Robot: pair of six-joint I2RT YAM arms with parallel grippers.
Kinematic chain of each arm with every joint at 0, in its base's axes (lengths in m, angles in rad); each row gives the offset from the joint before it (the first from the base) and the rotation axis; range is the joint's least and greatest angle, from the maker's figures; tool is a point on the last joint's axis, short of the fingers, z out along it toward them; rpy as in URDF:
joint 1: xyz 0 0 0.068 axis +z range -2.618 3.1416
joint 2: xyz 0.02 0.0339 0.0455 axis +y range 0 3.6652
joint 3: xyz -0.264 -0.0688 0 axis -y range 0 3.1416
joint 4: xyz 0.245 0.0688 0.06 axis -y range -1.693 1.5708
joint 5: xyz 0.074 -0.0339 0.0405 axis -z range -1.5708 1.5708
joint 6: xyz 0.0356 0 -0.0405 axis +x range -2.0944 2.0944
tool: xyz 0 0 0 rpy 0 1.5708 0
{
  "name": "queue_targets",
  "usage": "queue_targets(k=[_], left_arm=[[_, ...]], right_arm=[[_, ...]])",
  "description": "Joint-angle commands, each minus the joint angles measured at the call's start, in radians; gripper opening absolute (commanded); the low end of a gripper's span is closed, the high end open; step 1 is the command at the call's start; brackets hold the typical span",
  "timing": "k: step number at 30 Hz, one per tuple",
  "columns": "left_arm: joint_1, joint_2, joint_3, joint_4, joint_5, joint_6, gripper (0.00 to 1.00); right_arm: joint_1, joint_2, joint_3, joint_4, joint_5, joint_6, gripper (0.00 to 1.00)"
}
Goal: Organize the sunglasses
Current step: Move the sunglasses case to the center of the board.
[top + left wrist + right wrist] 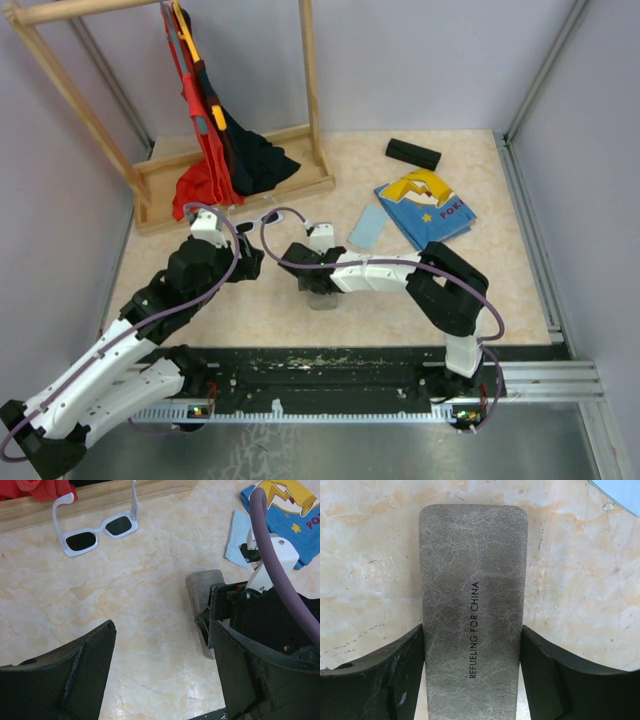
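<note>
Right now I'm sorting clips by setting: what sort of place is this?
Likely a lab test booth rather than a home: plain walls box in a marble-look table, two robot arms are mounted at its near edge, and a wooden clothes rack stands at the back.

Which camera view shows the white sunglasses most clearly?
The left wrist view: the white sunglasses lie there whole, dark lenses and both temples visible. The top external view shows only a tiny white shape near the wooden rack. The right wrist view does not show them.

Right pincer over grey case
</note>
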Motion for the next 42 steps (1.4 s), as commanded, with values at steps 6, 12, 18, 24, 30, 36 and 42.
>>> queue_targets(k=[6,12,18,24,30,36,42], left_arm=[[0.003,-0.027,-0.002,-0.018,-0.045,-0.010,0.83],[0.003,-0.036,-0.002,-0.023,-0.057,-0.009,0.82],[0.003,-0.038,-0.004,-0.023,-0.061,-0.013,0.83],[0.003,-0.039,-0.004,-0.025,-0.067,-0.013,0.83],[0.003,-0.032,-0.004,-0.025,-0.063,-0.014,0.82],[0.003,-0.035,-0.004,-0.029,-0.074,-0.013,0.83],[0.003,-0.015,-0.001,-0.029,-0.076,-0.012,0.83]], right_arm=[[-0.088,-0.006,0.068,0.135,-0.039,-0.187,0.44],[-0.157,0.099,0.201,0.131,-0.087,-0.267,0.44],[-0.214,0.199,0.316,0.125,-0.131,-0.306,0.46],[-0.253,0.252,0.370,0.144,-0.174,-0.328,0.55],[-0.273,0.299,0.442,0.133,-0.167,-0.361,0.65],[-0.277,0.303,0.480,0.149,-0.174,-0.396,0.75],[-0.279,0.148,0.374,0.254,-0.238,-0.451,0.83]])
